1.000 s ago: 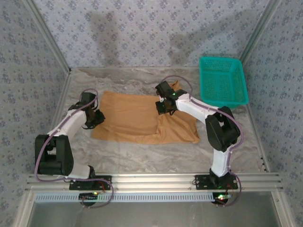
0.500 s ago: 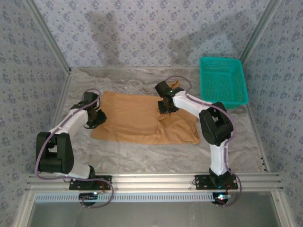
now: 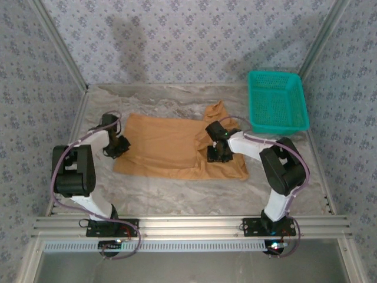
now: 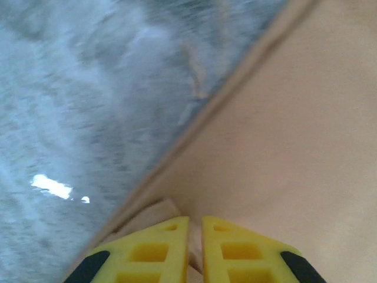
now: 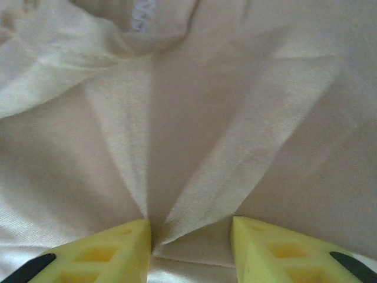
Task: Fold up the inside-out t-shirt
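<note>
We see the left end effector (image 3: 119, 145) at the left edge of the inside-out t-shirt (image 3: 165, 144). In the left wrist view its two yellow fingers (image 4: 156, 250) are pressed almost together, with only a thin slit between them. They are empty, just over the shirt (image 4: 294, 147) near where it meets the marbled tabletop (image 4: 70, 88).

The right end effector (image 3: 215, 154) sits on the right part of the shirt. In its own camera the right end effector (image 5: 189, 227) has its fingers (image 5: 118, 250) spread, with the tips down on the cloth. A raised pleat of fabric (image 5: 235, 88) runs up from the gap between them, and creases fan away from it. We cannot see that pleat clamped; the fingers stand clear on either side of it.

We count one t-shirt, lying mostly flat in the middle of the tabletop (image 3: 177, 194) between the arms. One bunched corner reaches toward the far right. There is one teal mesh basket (image 3: 277, 100), at the far right corner and apart from the shirt. There are two arms and two end effectors, each with two yellow fingers.
</note>
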